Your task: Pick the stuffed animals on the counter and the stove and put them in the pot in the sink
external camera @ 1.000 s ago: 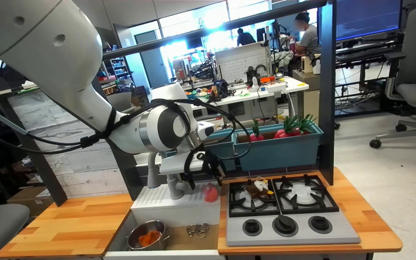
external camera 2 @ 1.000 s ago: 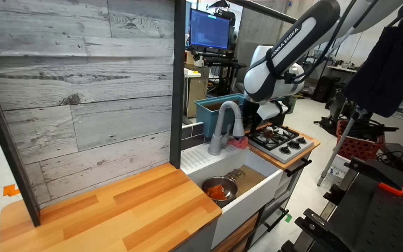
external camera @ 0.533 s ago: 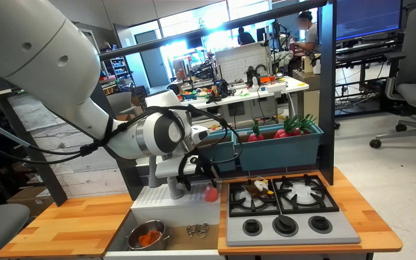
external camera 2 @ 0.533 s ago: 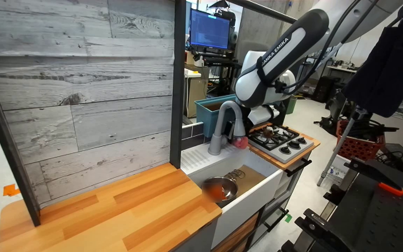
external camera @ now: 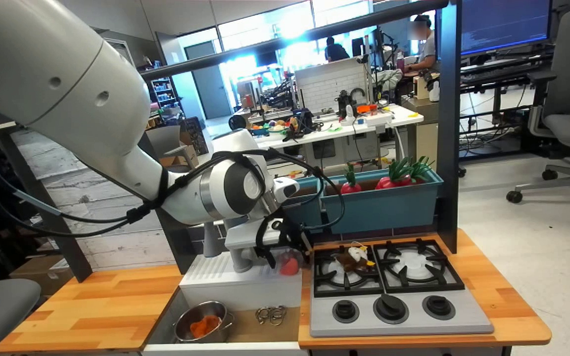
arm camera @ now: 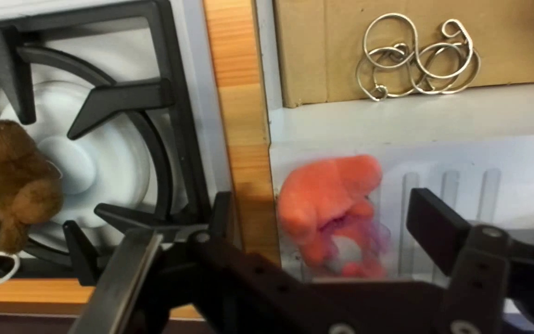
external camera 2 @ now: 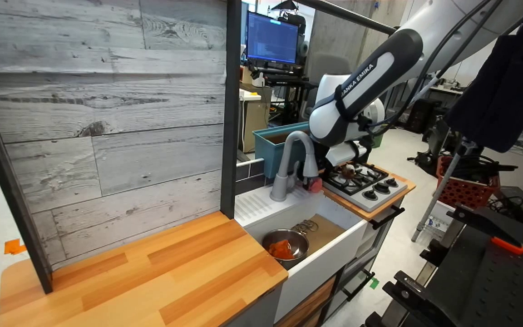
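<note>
Spreading out at the left in an exterior view, the wooden counter (external camera: pixel 97 306) meets the sink (external camera: pixel 245 296), where the pot (external camera: pixel 221 332) stands at the near left with an orange soft thing (external camera: pixel 204 326) inside, its shape unclear. Behind the pot, the grey faucet (external camera: pixel 240 259) rises from the ribbed white ledge (external camera: pixel 260 277), and to the right, curled wire hooks (arm camera: pixel 416 44) lie on the sink's brown liner (arm camera: pixel 315 55). Next is the gripper (external camera: pixel 290 259), pointing down over that ledge with its fingers (arm camera: pixel 436 229) spread wide. Between them, in the wrist view, shows the coral stuffed animal (arm camera: pixel 322 195), lying on the ledge just beside the strip of wood (arm camera: pixel 241 116). A gap appears on either side of it; whether the fingers reach down to its height cannot be told. Farther right, the brown-and-white stuffed animal (external camera: pixel 350 263) rests on the left grate (arm camera: pixel 128 99) of the stove (external camera: pixel 364 321), apart from the gripper; behind the stove stands the teal planter (external camera: pixel 379 212).
</note>
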You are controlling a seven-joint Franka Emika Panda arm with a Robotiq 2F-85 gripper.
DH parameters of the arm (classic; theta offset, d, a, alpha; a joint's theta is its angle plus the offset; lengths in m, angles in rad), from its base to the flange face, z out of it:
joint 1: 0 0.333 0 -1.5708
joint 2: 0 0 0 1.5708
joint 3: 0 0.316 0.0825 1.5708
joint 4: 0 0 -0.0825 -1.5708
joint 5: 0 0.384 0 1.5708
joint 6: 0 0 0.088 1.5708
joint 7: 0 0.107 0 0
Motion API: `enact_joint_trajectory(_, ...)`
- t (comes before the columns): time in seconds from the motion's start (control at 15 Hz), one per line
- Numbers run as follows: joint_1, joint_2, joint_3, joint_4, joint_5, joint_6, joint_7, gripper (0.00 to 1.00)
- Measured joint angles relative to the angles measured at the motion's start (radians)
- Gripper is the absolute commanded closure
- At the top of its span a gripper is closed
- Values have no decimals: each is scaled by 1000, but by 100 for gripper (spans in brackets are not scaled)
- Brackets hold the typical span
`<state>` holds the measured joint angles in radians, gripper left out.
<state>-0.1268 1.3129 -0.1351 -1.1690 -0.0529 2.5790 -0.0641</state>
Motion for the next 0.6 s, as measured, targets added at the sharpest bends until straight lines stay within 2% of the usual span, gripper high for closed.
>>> enact_joint_trajectory(0.53, 3, 38, -11, 63, -4, -38, 11, 97)
enact_joint_trajectory(0.6, 3, 38, -14, 63, -4, -38, 11, 99)
